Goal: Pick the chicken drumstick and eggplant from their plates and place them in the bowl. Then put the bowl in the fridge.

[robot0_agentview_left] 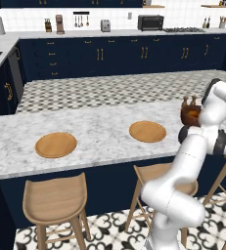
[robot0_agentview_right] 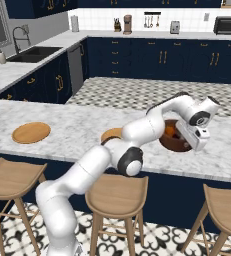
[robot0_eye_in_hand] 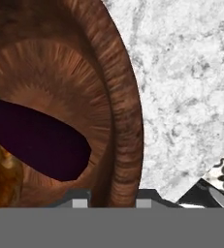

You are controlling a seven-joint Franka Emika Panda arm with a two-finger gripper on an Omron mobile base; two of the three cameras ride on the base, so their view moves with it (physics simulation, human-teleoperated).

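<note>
The dark reddish-brown bowl (robot0_agentview_left: 189, 117) (robot0_agentview_right: 173, 143) stands on the marble counter at its right end. Inside it, in the hand view, lie the dark purple eggplant (robot0_eye_in_hand: 40, 140) and, at the lower left edge, the orange-brown chicken drumstick (robot0_eye_in_hand: 1, 175). My gripper (robot0_eye_in_hand: 112, 201) is shut on the bowl's wall (robot0_eye_in_hand: 123, 121), one fingertip inside the rim and one outside. Both tan plates (robot0_agentview_left: 56, 145) (robot0_agentview_left: 147, 131) lie bare on the counter to the left; the nearer plate (robot0_agentview_right: 110, 135) is partly hidden by my arm. The fridge is out of view.
Wooden stools (robot0_agentview_left: 56, 197) (robot0_agentview_right: 118, 192) stand along the counter's front edge. Navy cabinets, a toaster oven (robot0_agentview_left: 150, 22) and a sink (robot0_agentview_right: 34, 54) line the back and side walls. Bare marble (robot0_eye_in_hand: 191, 87) lies beside the bowl, close to the counter's edge.
</note>
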